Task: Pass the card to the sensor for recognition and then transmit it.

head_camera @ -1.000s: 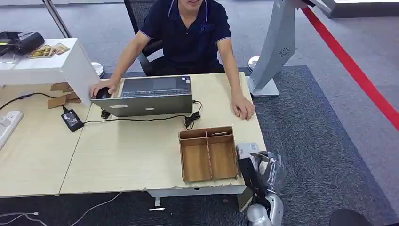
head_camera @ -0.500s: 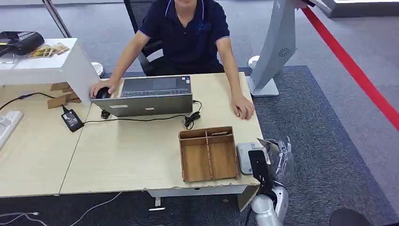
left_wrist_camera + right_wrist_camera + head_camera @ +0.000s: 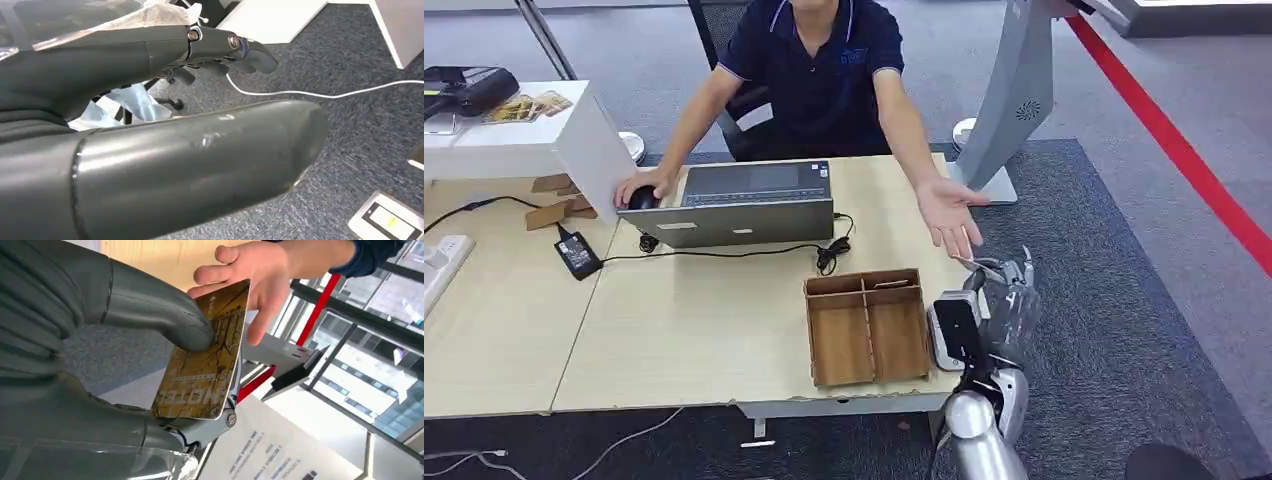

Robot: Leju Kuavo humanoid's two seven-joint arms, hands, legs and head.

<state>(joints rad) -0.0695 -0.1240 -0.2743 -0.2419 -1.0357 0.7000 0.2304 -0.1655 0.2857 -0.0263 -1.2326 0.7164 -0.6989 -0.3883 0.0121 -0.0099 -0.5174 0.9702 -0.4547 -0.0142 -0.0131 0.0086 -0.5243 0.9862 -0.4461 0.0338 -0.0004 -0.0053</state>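
My right hand (image 3: 1002,300) is raised past the table's right edge and pinches a golden-brown hotel card (image 3: 210,360) between thumb and fingers. In the head view the card (image 3: 984,268) sticks up from the hand, just below the person's open palm (image 3: 952,215). From the right wrist, the person's fingers (image 3: 255,270) are right behind the card's far end, and I cannot tell if they touch it. The grey-white sensor (image 3: 940,335) lies at the table's right edge, partly hidden by my wrist. My left hand (image 3: 165,150) hangs over carpet with fingers stretched out, holding nothing.
A wooden divided tray (image 3: 866,325) sits beside the sensor. A grey laptop-like machine (image 3: 742,205) with cables and a power adapter (image 3: 577,255) lies in front of the seated person. A grey kiosk stand (image 3: 1009,110) rises to the right on the carpet.
My right hand rose with the card from beside the sensor toward the person. The person's hand lifted off the table and turned palm up over the card.
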